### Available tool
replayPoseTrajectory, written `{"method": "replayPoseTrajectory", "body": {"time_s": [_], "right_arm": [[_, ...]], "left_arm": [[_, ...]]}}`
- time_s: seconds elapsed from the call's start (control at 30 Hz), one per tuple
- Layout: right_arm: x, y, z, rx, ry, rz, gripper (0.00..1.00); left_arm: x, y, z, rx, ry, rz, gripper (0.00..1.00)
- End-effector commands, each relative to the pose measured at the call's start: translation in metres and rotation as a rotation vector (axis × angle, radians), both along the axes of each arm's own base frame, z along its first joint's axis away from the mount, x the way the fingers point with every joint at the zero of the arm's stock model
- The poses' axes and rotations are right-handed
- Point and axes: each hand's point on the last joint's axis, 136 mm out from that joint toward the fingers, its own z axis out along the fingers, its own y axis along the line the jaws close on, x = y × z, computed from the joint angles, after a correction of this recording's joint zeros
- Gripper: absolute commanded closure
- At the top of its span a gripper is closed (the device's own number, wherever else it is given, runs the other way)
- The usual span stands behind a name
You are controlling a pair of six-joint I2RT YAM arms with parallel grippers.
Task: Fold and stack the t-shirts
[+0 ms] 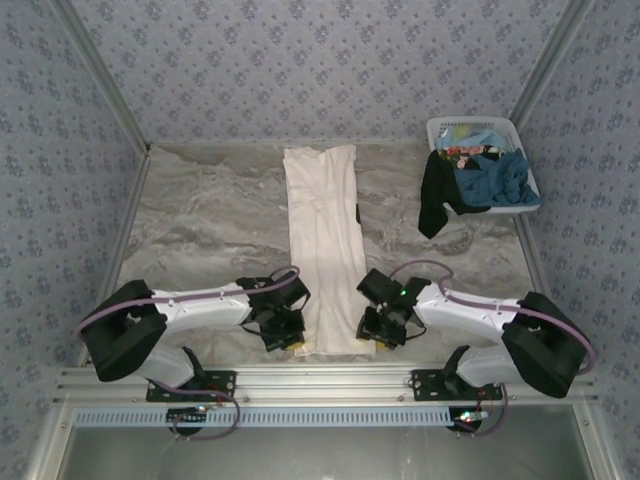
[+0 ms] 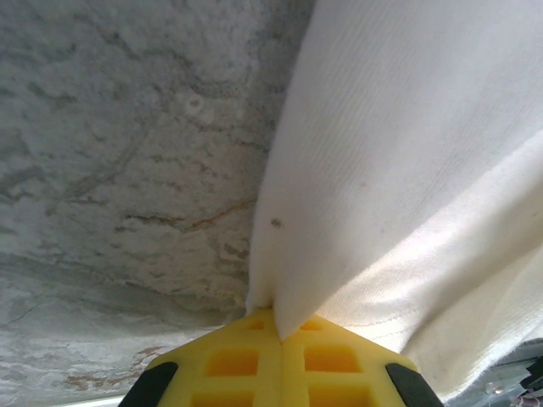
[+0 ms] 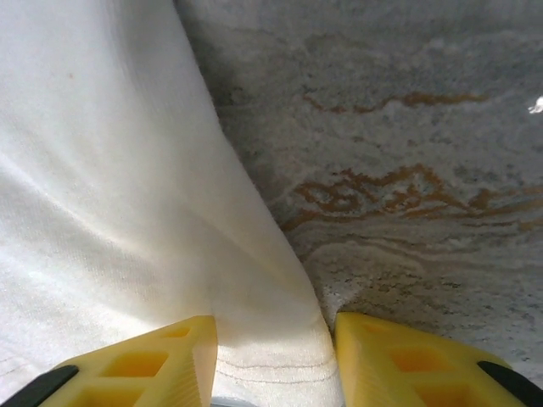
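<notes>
Left end effector (image 2: 278,331) is clamped on the near-left corner of the off-white t-shirt (image 1: 322,250). From its wrist cam I see both yellow fingers (image 2: 229,360) pressed together, with cloth pinched in the seam between them. Right end effector (image 3: 273,335) is apart, and the shirt's near-right hem runs through the gap between its two yellow blocks. From the top cam, left arm (image 1: 190,308) and right arm (image 1: 470,310) both sit low with elbows out to the sides. Their forearms angle inward and the wrists face each other across the shirt's near end. The shirt lies as a long narrow strip down the centre of the tabletop (image 1: 210,220), from far edge to near edge. The fabric is a fine knit with a soft drape. I see a stitched hem line on the right wrist cam and a tiny dark speck on the left one. The tabletop is grey marbled, with rust-brown veins. A white slatted plastic basket (image 1: 470,124) sits in the far-right corner and holds a crumpled teal-blue t-shirt (image 1: 495,178). A black t-shirt (image 1: 437,195) hangs over the basket's near-left rim onto the tabletop.
</notes>
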Motion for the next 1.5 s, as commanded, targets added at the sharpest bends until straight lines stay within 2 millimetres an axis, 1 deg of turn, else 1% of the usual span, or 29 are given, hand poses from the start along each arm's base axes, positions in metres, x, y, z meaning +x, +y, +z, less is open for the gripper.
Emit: {"method": "replayPoseTrajectory", "body": {"time_s": [0.0,0.07,0.1,0.17,0.27,0.47,0.6,0.7,0.83,0.87,0.97,1.13,1.2,1.37,1.43,1.47], "right_arm": [[-0.001,0.008,-0.014,0.005,0.009,-0.001,0.75],[0.000,0.009,-0.015,0.011,0.003,-0.009,0.92],[0.005,0.010,-0.010,0.011,-0.022,-0.013,0.99],[0.016,0.009,0.006,0.006,-0.089,-0.018,1.00],[0.022,0.007,0.029,0.022,-0.107,-0.035,1.00],[0.050,0.013,0.066,0.053,-0.136,-0.017,1.00],[0.078,0.014,0.092,0.047,-0.160,-0.014,1.00],[0.101,0.015,0.108,0.054,-0.182,-0.018,1.00],[0.138,0.017,0.117,0.083,-0.194,-0.049,1.00],[0.149,0.020,0.122,0.092,-0.208,-0.052,1.00],[0.179,0.020,0.120,0.101,-0.217,-0.067,1.00],[0.234,0.019,0.107,0.113,-0.215,-0.104,1.00],[0.254,0.018,0.102,0.109,-0.218,-0.115,1.00],[0.308,0.020,0.092,0.131,-0.224,-0.136,1.00],[0.326,0.021,0.089,0.143,-0.231,-0.145,1.00],[0.333,0.020,0.080,0.132,-0.212,-0.150,1.00]], "left_arm": [[-0.003,0.013,0.001,0.034,-0.009,-0.002,1.00],[-0.001,0.015,0.004,0.033,-0.029,0.001,1.00],[0.002,0.016,0.007,0.035,-0.047,0.003,1.00],[0.009,0.016,0.018,0.025,-0.094,0.003,1.00],[0.020,0.013,0.035,-0.014,-0.155,0.025,1.00],[0.054,0.008,0.069,-0.108,-0.243,0.117,1.00],[0.080,0.006,0.089,-0.158,-0.265,0.172,1.00],[0.104,0.010,0.099,-0.176,-0.282,0.201,1.00],[0.137,0.007,0.108,-0.202,-0.282,0.205,1.00],[0.145,0.006,0.109,-0.202,-0.286,0.205,1.00],[0.174,0.006,0.113,-0.197,-0.302,0.205,1.00],[0.229,0.003,0.113,-0.187,-0.320,0.206,1.00],[0.249,0.004,0.107,-0.166,-0.317,0.199,1.00],[0.295,0.007,0.086,-0.160,-0.292,0.212,1.00],[0.313,0.006,0.082,-0.174,-0.292,0.219,1.00],[0.322,0.005,0.080,-0.175,-0.292,0.221,0.99]]}}
